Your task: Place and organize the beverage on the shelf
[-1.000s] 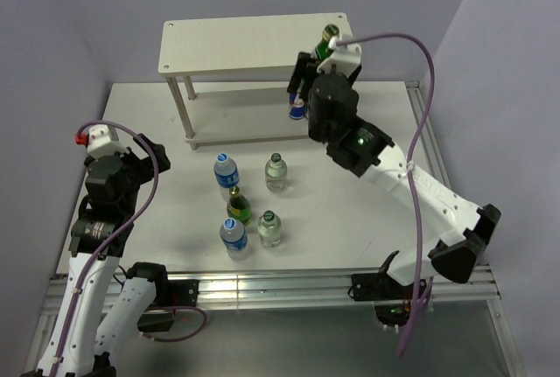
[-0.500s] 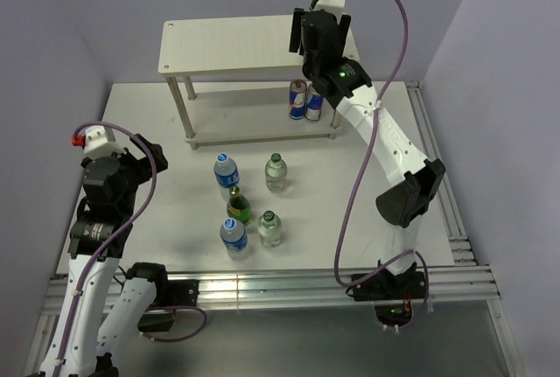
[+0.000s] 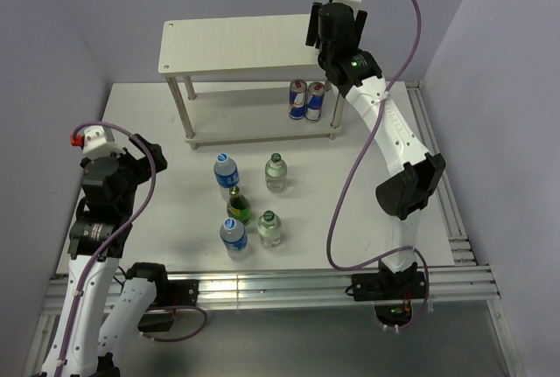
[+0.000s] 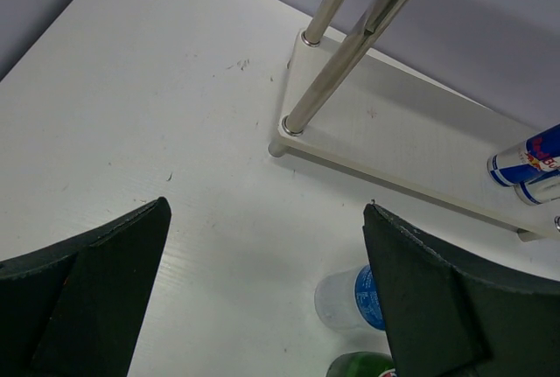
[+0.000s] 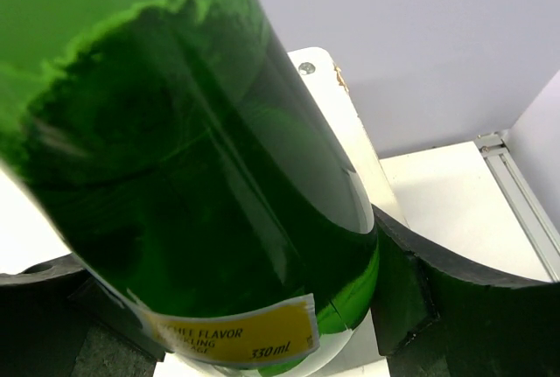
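Observation:
The pale wooden two-tier shelf (image 3: 236,43) stands at the back of the table. My right gripper (image 3: 332,34) is over the right end of its top board, shut on a green glass bottle (image 5: 192,158) with a yellow 330 ml label; the board's corner (image 5: 328,101) shows just behind the bottle. In the top view the wrist hides the bottle. Two blue-and-silver cans (image 3: 306,101) stand on the lower tier, also seen in the left wrist view (image 4: 525,157). My left gripper (image 3: 150,157) is open and empty above the table's left side; its black fingers (image 4: 87,298) frame bare table.
Several bottles stand in the table's middle: two blue-label water bottles (image 3: 226,170) (image 3: 233,237), two clear green-capped bottles (image 3: 276,171) (image 3: 269,228) and a green bottle (image 3: 238,206). The shelf's metal legs (image 4: 350,53) rise from its lower board (image 4: 411,150). Purple walls close in on the left, back and right.
My right arm has carried the green bottle from in front of the shelf's right end back over the top board, then shifted right. The left arm has not moved.

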Robot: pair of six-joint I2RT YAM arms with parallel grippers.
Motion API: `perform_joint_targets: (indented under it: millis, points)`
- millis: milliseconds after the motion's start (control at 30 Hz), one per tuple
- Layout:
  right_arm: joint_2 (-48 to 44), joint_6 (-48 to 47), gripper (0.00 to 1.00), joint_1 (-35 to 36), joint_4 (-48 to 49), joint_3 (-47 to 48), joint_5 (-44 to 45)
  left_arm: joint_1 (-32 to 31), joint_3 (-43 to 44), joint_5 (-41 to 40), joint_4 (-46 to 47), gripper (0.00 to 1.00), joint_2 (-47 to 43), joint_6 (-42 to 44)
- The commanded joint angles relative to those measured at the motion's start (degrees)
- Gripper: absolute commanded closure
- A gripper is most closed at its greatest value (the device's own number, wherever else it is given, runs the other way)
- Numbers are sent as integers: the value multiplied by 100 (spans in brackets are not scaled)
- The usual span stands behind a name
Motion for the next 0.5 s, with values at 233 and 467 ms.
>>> perform_joint_targets:
  millis: [233,467]
  points:
    - [68,25,100,-71,1044,242,8,46,-20,46,229,1,-99,110]
    - [34,25,50,-71,1158,14,140,55,-20,28,229,1,-117,110]
